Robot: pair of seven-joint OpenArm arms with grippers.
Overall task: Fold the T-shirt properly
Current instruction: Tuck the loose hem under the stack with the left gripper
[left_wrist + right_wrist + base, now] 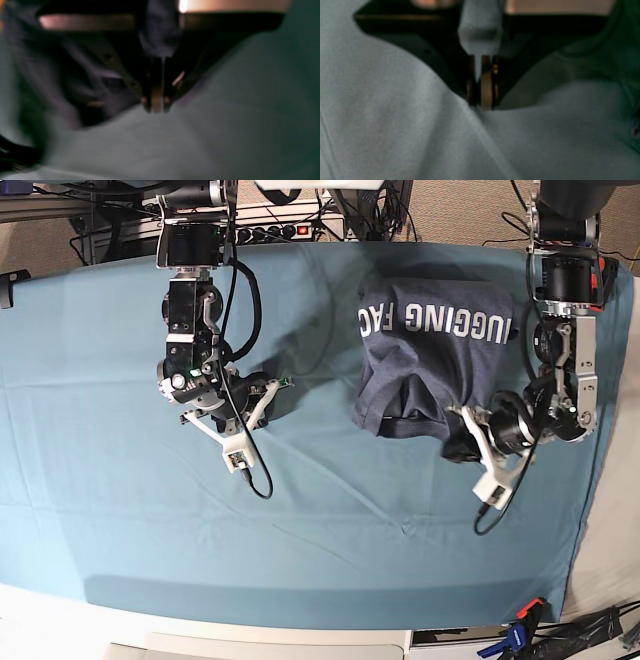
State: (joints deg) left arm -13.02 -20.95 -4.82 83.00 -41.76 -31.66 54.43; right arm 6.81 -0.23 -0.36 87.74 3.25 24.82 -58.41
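Left wrist view, quite blurred: the left gripper [157,105] has its jaws drawn together. A strip of dark blue-grey fabric runs up between the fingers, so it seems to be pinching the T-shirt [75,75]. The rest of the shirt bunches to one side of the fingers. The teal cloth [225,125] spreads below and to the other side.

Right wrist view: the right gripper [481,105] is nearly closed above the teal cloth [395,112], with nothing caught between the jaws.

Base view: the T-shirt [430,360] lies on the cloth-covered worktop [350,530] with its white lettering [435,320] upward. The left gripper [468,435] is at its crumpled lower corner. The right gripper [265,395] sits well apart from the shirt.
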